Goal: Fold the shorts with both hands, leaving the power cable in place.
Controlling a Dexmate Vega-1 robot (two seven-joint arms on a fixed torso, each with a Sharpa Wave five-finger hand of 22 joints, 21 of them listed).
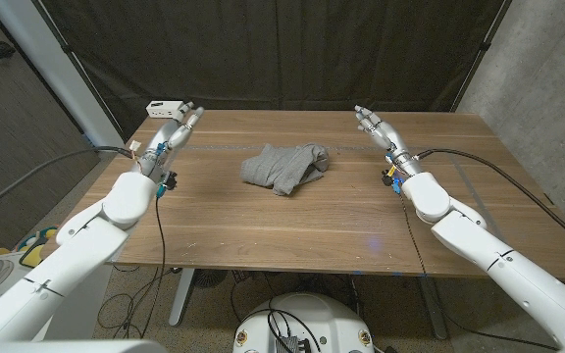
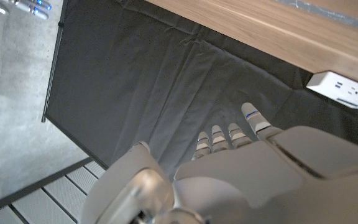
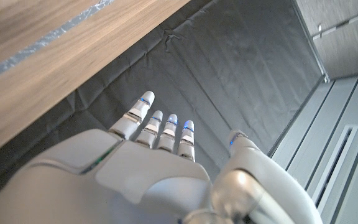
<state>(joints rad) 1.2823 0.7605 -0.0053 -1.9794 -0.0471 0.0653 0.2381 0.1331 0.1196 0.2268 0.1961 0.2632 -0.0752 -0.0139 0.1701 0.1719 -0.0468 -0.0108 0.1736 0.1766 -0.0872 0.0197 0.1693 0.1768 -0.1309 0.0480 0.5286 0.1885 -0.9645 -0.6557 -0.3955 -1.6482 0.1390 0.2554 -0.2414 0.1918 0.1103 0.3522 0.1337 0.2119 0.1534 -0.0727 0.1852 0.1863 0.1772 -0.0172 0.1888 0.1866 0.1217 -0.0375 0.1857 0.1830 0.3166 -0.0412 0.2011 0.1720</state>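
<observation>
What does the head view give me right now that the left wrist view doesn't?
Head view alone: the shorts lying crumpled mid-table, untouched, and the whole right hand raised open near the far edge. Left wrist view alone: a close look along the palm of the left hand, fingers straight and apart, holding nothing, against the dark curtain. Both: the left hand, the wooden table and the white power strip at its far left corner.

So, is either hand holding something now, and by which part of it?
Nothing is held. The left hand and the right hand are both open, fingers apart, near the table's far corners. The shorts lie crumpled between them, untouched.
</observation>
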